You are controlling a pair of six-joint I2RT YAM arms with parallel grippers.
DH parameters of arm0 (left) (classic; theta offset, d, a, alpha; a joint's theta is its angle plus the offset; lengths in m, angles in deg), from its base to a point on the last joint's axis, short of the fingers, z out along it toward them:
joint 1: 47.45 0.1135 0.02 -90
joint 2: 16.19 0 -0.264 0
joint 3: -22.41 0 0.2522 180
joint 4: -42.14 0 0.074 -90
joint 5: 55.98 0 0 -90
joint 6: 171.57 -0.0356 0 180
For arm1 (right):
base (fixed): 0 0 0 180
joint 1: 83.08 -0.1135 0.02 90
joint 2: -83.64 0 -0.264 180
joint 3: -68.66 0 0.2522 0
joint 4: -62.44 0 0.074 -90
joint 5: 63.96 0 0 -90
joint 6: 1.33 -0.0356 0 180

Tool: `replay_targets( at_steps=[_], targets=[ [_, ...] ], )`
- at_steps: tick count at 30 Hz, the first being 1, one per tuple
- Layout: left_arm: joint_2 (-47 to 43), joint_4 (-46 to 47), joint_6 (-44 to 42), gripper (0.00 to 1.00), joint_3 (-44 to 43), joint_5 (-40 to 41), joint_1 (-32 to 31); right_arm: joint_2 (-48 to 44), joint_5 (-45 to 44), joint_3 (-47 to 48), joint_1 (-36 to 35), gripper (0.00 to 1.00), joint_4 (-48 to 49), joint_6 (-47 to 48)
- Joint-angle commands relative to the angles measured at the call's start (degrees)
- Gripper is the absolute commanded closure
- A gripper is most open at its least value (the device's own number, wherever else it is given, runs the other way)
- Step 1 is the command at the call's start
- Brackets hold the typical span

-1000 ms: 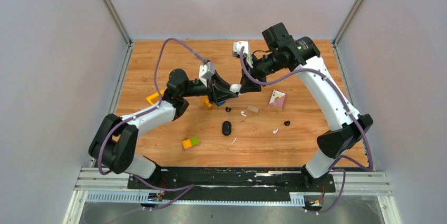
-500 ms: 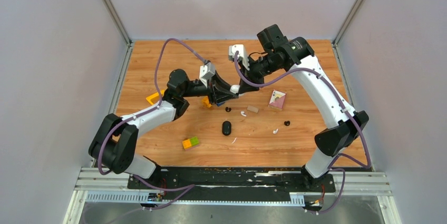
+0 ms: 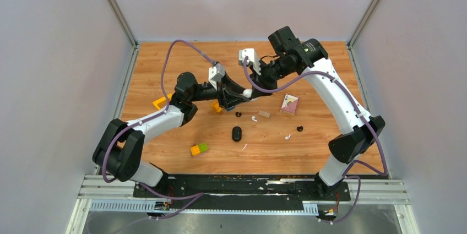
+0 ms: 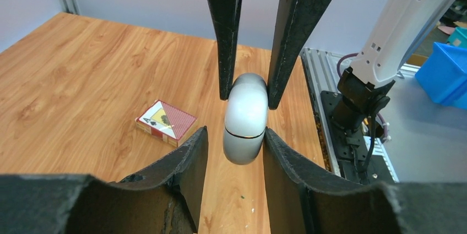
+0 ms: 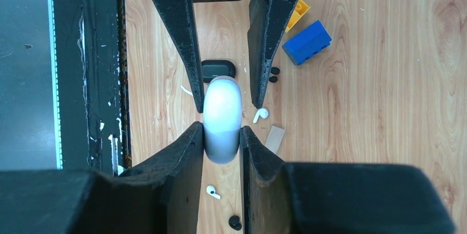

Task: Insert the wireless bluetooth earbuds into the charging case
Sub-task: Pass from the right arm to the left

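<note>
A white charging case [image 3: 246, 92] [image 4: 246, 113] [image 5: 221, 115], lid closed, hangs in the air between both grippers. My right gripper [image 3: 254, 89] [image 5: 220, 132] is shut on one end of it, with both pads pressed against its sides. My left gripper [image 3: 240, 96] [image 4: 234, 135] stands slightly open around the other end, with a gap showing on one side. On the table lie two white earbuds [image 3: 254, 118] [image 3: 287, 136] [image 5: 260, 114] and two black earbuds [image 3: 238, 114] [image 3: 299, 129]. A black charging case [image 3: 237, 134] [image 5: 218, 69] lies closed below them.
A playing-card box [image 3: 289, 104] [image 4: 166, 122] and a small wooden block [image 3: 264, 114] lie right of centre. Under the left gripper sit a blue brick [image 5: 307, 42] and a yellow one [image 5: 297, 12]. An orange piece [image 3: 160, 102] and a yellow-green brick [image 3: 199, 148] lie to the left.
The right gripper closed on the white case's free end. The left gripper, which held the case, has since loosened its jaws.
</note>
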State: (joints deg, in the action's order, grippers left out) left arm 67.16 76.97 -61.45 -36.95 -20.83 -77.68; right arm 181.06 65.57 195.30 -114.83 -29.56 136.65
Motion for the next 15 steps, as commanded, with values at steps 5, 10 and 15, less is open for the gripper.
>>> replay_targets(
  at_steps=[5, 10, 15],
  targets=[
    [-0.9, -1.0, -2.6, 0.54, -1.8, 0.4, 0.2, 0.3, -0.3, 3.0, -0.3, 0.9, -0.7, 1.3],
    [-1.0, -1.4, -2.9, 0.57, -1.5, 0.7, 0.2, 0.2, -0.7, 3.1, -0.4, 0.9, -0.4, 1.1],
    [-1.1, -1.2, -2.8, 0.6, -1.4, 1.1, 0.2, 0.2, -0.6, 2.8, -0.4, 0.89, -0.2, 0.7]
  ],
)
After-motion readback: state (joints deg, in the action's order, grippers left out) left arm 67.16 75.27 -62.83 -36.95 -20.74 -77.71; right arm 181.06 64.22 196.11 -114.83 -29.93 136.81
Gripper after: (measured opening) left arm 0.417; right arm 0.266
